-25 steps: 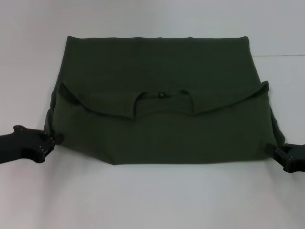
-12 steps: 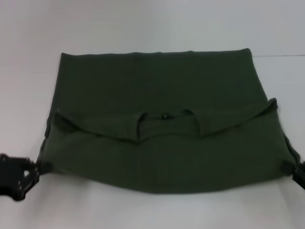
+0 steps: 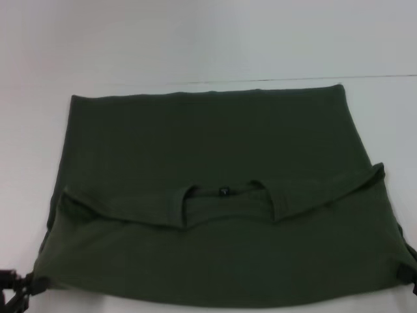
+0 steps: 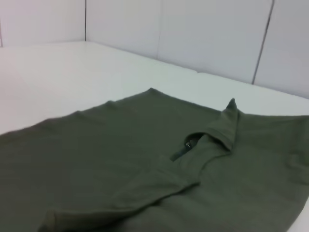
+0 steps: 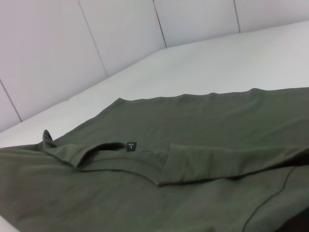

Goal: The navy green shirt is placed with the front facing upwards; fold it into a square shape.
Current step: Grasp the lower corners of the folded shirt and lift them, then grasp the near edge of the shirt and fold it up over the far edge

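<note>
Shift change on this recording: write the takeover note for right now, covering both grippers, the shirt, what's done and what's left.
Left gripper: at the shirt's near left corner, at the head view's edge.
Right gripper: at the near right corner, barely in view.
Navy green shirt: spread on the white table, plain side up, collar edge with neck label folded across the middle.
Done: one crosswise fold.
Left: probably another crosswise fold, then side folds to reach a square.
</note>
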Motion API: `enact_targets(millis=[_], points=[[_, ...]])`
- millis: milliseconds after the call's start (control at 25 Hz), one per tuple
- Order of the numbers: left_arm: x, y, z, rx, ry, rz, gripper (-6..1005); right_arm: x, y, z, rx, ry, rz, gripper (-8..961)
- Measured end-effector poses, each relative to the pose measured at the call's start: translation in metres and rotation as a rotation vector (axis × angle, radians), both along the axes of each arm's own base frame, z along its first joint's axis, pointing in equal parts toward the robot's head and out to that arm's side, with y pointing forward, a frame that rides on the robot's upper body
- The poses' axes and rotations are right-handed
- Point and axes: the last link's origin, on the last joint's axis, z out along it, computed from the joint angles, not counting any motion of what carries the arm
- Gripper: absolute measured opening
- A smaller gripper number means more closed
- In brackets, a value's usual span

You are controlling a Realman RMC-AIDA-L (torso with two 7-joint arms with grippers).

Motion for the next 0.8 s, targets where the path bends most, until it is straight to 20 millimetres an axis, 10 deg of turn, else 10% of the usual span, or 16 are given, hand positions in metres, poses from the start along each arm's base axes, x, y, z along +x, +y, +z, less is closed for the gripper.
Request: enact_targets(millis=[480, 800], points=[[-0.005, -0.030, -0.003, -0.063, -0.006, 0.001, 35, -0.005, -0.030, 0.001, 0.015, 0.023, 0.074, 59], [-0.003, -0.011, 0.013, 0.107, -0.049, 0.005, 36, -0.006, 0.001, 0.014, 0.084, 0.114, -0.023, 58]])
